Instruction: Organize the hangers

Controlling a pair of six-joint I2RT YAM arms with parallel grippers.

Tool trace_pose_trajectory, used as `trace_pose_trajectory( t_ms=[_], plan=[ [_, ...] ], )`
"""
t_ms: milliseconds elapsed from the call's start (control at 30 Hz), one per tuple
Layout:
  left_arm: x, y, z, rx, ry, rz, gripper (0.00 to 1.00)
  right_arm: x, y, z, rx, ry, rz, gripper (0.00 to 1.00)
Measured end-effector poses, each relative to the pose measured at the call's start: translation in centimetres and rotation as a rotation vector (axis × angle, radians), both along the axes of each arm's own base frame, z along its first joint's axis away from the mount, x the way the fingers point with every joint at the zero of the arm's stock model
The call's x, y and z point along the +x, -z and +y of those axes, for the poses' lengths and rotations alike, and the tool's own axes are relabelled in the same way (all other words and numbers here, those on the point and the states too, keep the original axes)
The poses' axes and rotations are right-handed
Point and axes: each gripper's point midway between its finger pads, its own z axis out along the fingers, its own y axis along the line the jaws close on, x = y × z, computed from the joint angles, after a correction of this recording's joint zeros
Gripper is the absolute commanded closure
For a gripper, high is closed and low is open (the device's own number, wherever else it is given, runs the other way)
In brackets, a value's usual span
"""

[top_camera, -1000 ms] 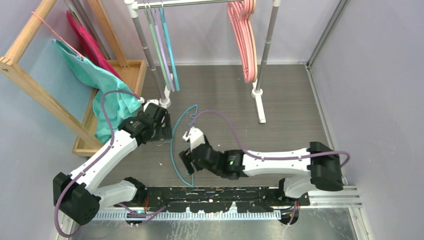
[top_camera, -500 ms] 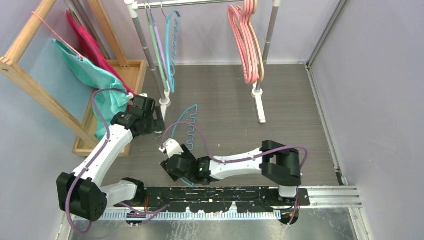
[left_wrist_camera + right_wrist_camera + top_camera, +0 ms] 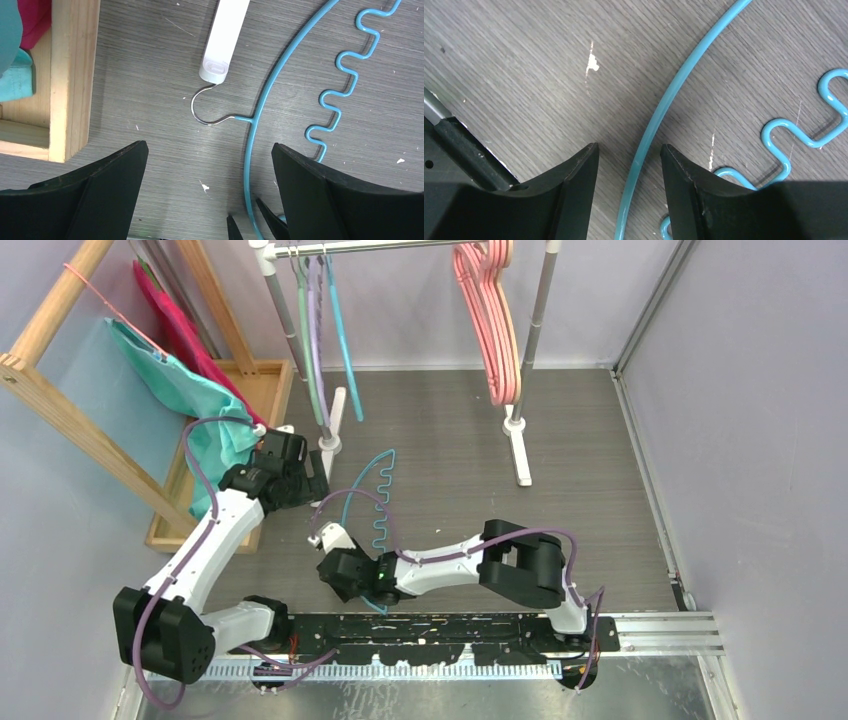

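Observation:
A thin blue hanger (image 3: pixel 381 502) with a zigzag bar lies flat on the floor. My right gripper (image 3: pixel 345 578) is low over its arch, near the front edge. In the right wrist view the arch (image 3: pixel 674 95) runs between the parted jaws of the gripper (image 3: pixel 629 147) without touching them. My left gripper (image 3: pixel 310 490) is open and empty above the floor, beside the hanger's steel hook (image 3: pixel 205 107), with the arch (image 3: pixel 260 110) between its fingers, nearer the right one. Green, purple and teal hangers (image 3: pixel 322 340) and pink hangers (image 3: pixel 490 320) hang on the rail.
The garment rail's white foot (image 3: pixel 337 412) lies just beyond the hook and also shows in the left wrist view (image 3: pixel 222 40). A wooden frame rack (image 3: pixel 60 390) with teal and pink cloths stands at the left; its base (image 3: pixel 75 75) is close to my left gripper. Walls close in the right side.
My right gripper has moved left and nearer along the blue hanger's arch, its arm folding back. My left gripper has drawn back toward the wooden rack. The hangers on the rail swung.

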Motion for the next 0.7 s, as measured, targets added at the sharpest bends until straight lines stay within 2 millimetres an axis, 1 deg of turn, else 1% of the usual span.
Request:
trace_pose_trajectory(
  t_ms=[67, 100, 233, 300, 333, 367, 400, 533, 600, 667, 700],
  plan=[
    [0.0, -0.1, -0.1, -0.005, 0.003, -0.003, 0.02, 0.4, -0.1, 0.1, 0.013, 0.012, 0.017, 0.48],
    [0.0, -0.2, -0.1, -0.007, 0.004, -0.005, 0.02, 0.6, -0.1, 0.1, 0.020, 0.021, 0.027, 0.50],
    [-0.1, -0.6, -0.1, -0.013, 0.005, -0.022, 0.02, 1.2, 0.0, -0.1, 0.030, 0.052, 0.037, 0.66],
    [-0.1, -0.9, -0.1, -0.017, 0.005, -0.035, 0.02, 1.6, 0.1, -0.3, 0.029, 0.076, 0.031, 0.77],
    [-0.2, -1.1, -0.1, -0.019, 0.005, -0.042, 0.02, 1.7, 0.2, -0.3, 0.029, 0.090, 0.028, 0.86],
    [-0.2, -1.3, -0.1, -0.021, 0.005, -0.050, 0.02, 1.9, 0.2, -0.3, 0.034, 0.103, 0.028, 0.97],
    [-0.2, -1.5, -0.1, -0.022, 0.005, -0.057, 0.02, 1.9, 0.2, -0.3, 0.036, 0.112, 0.030, 0.99],
    [-0.3, -1.9, 0.0, -0.026, 0.004, -0.071, 0.02, 2.3, 0.3, -0.3, 0.060, 0.147, 0.047, 0.99],
    [-0.3, -1.9, 0.0, -0.025, 0.004, -0.070, 0.02, 2.5, 0.4, -0.8, 0.088, 0.162, 0.067, 0.99],
    [-0.4, -1.8, 0.0, -0.025, 0.004, -0.068, 0.02, 2.7, 0.3, -1.8, 0.139, 0.165, 0.106, 0.99],
    [-0.4, -1.8, 0.0, -0.024, 0.004, -0.068, 0.02, 3.0, 0.2, -3.0, 0.161, 0.170, 0.133, 0.99]
  ],
)
